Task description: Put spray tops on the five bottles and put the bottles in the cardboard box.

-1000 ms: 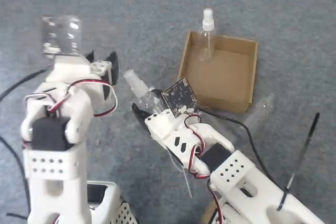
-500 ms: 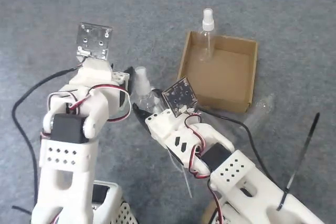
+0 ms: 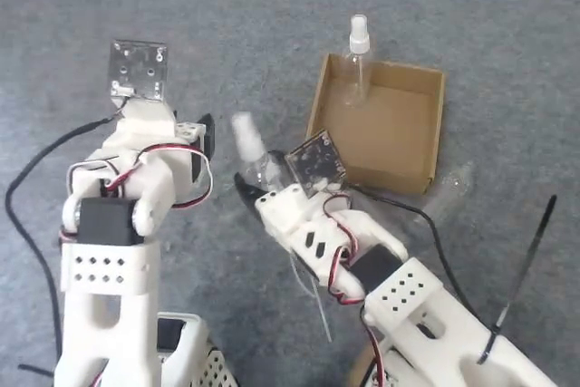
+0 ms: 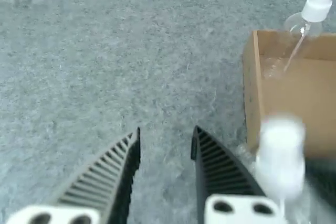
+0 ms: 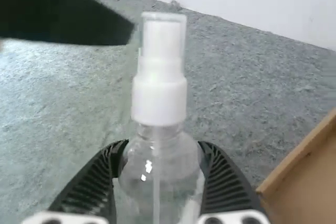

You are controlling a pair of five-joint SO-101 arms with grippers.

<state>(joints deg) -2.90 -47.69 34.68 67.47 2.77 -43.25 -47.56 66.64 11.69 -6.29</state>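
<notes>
Spray bottle (image 5: 157, 177): top fitted, clamped in right gripper (image 5: 160, 150).
Left gripper (image 4: 166, 132): spread, empty, bottle's 9 o'clock.
Cardboard box (image 3: 390, 138): second spray bottle (image 3: 358, 65) upright, 11 o'clock.

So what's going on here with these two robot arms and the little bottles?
Two robot arms are putting spray tops on bottles and boxing them. The right arm's tool grips a clear bottle with a white spray top on it, beside the cardboard box. The left arm's tool is open and empty, close to that bottle. One capped bottle stands in the box's far corner.
</notes>
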